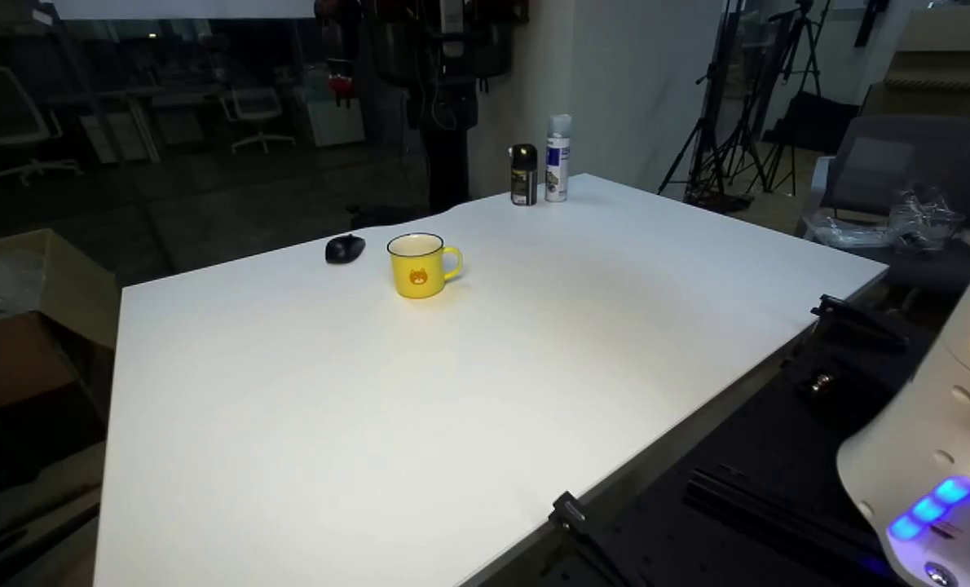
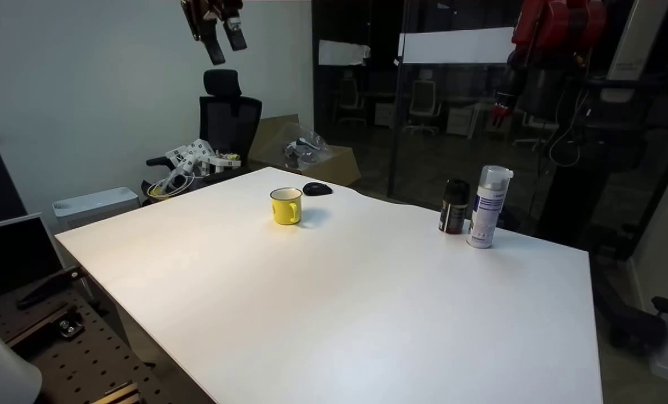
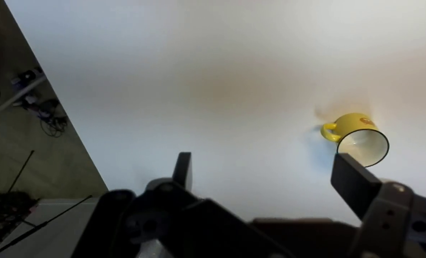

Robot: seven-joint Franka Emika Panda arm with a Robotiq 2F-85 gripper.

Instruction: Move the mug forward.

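The bright yellow mug (image 1: 407, 275) stands upright on the white table (image 1: 330, 424), near its far edge in this exterior view. The mug also shows in an exterior view (image 2: 283, 213), upright near the far left corner. It has a dark-lined rim, a side handle and a small orange animal mark. In the wrist view the mug (image 3: 352, 123) is at the right, its rim partly behind the right finger. My gripper (image 3: 261, 156) is open, with nothing between its fingers. In an exterior view the gripper (image 2: 228, 54) hangs high above the table, well above and apart from the mug.
A small flat black object (image 1: 344, 249) lies close beside the mug, also seen in an exterior view (image 2: 317, 189). A dark bottle (image 2: 453, 207) and a taller white spray can (image 2: 486, 210) stand together near the table edge. Black clamps (image 1: 568, 512) sit at the robot-side edge.
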